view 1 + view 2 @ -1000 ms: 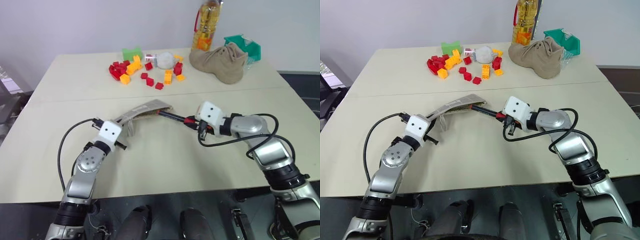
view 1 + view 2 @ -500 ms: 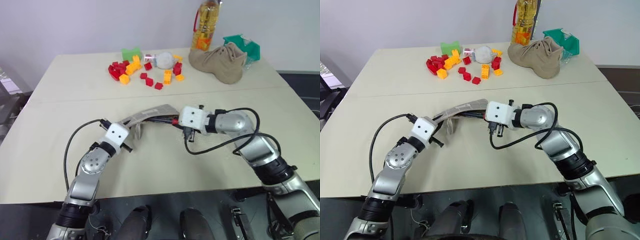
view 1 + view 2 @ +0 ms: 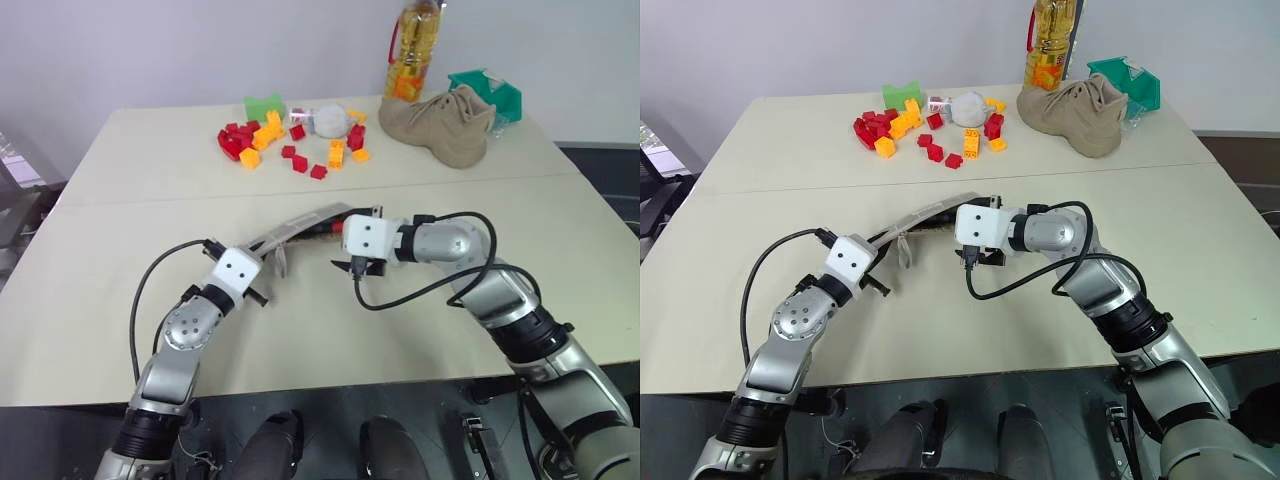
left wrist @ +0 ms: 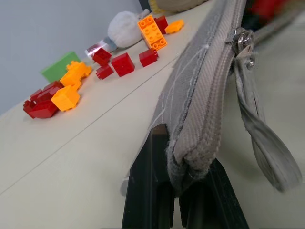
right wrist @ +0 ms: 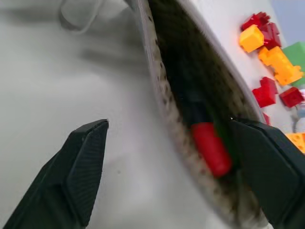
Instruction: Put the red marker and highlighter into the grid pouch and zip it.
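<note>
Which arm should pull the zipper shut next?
Right, probably. The left gripper is shut on the grid pouch, steadying it. The right gripper is open and empty at the pouch's mouth, with the red marker already inside.

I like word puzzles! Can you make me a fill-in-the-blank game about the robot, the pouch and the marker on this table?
1. The left gripper is shut on an edge of the grid ____.
2. The red marker lies ____ the open pouch.
3. The right gripper is ____, holding nothing.
4. The bottle stands behind the tan ____.

Missing words: pouch; inside; open; shoe
</note>
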Available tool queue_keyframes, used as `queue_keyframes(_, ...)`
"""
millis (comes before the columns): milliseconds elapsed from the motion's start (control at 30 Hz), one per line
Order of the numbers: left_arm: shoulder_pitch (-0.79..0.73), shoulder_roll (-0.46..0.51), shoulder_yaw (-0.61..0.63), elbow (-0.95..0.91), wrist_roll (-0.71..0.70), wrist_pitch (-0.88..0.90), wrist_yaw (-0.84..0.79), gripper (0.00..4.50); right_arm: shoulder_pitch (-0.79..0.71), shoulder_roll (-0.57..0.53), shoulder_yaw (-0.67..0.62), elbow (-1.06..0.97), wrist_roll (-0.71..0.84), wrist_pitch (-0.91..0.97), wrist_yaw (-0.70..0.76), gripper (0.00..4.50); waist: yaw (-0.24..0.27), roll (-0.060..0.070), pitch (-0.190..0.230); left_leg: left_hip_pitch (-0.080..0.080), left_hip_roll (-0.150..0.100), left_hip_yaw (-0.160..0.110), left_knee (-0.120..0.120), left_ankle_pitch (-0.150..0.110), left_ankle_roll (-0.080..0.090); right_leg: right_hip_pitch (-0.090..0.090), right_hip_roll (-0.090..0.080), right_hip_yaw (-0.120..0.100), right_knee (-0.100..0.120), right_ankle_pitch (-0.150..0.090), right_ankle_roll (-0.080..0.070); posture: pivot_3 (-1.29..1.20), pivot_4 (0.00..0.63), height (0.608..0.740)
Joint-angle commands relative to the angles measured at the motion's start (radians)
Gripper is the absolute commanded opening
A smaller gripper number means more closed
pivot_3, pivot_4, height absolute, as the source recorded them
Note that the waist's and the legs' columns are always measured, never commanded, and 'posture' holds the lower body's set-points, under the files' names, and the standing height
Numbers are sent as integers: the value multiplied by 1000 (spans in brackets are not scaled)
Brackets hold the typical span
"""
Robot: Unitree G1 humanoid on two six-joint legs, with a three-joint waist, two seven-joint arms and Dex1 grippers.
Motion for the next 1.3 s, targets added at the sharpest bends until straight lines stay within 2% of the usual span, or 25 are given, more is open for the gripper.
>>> queue_keyframes(33,-30,-24,34,-42,-53,18,12,0,-9,-10,-155,-86,125,39,17,3892,1,0,0,0,0,0,0,0,0,0,0,0,0,0,0,0,150,740)
queue_keyframes(167,-75,-74,58,-33,-110,68,31,0,26,5,-263,-174,315,211,69,3892,0,0,0,0,0,0,0,-1,2,0,0,0,0,0,0,0,150,740)
queue_keyframes(233,-99,-103,67,-30,-134,89,42,0,73,-4,-271,-233,385,276,100,3892,0,0,0,0,0,0,0,-2,3,1,0,0,0,0,0,0,150,740)
queue_keyframes(367,-148,-174,85,-32,-196,132,73,0,116,121,-263,-254,441,413,-29,3892,-5,-1,0,0,0,0,1,-2,4,1,0,0,0,0,0,0,150,740)
queue_keyframes(467,-172,-220,75,-34,-220,163,92,0,95,256,-250,-182,401,471,-197,3892,-8,-1,0,0,1,0,1,-1,2,0,1,0,1,0,-1,0,150,740)
queue_keyframes(533,-177,-241,65,-40,-222,183,104,0,86,279,-222,-163,368,460,-240,3892,-4,-1,0,0,1,0,1,1,-1,0,2,0,1,1,-1,0,150,740)
queue_keyframes(700,-174,-268,51,-41,-213,226,142,0,61,262,-207,-138,303,324,-288,3892,0,-1,0,0,0,0,1,1,-2,0,1,0,0,1,-1,0,150,740)
queue_keyframes(867,-175,-280,59,-28,-215,271,167,0,51,207,-266,-184,373,207,-200,3892,-2,-1,0,0,1,0,1,1,-1,0,1,0,0,1,-1,0,150,740)
queue_keyframes(1133,-204,-298,107,-10,-282,342,180,0,95,115,-313,-294,561,323,-76,3892,-1,-1,0,0,1,0,1,-1,2,0,2,0,0,1,-1,0,150,740)
queue_keyframes(1300,-228,-334,146,-28,-368,417,196,0,186,95,-212,-311,517,346,-89,3892,-1,-1,0,0,1,0,2,-1,3,1,2,0,0,1,-1,0,150,740)
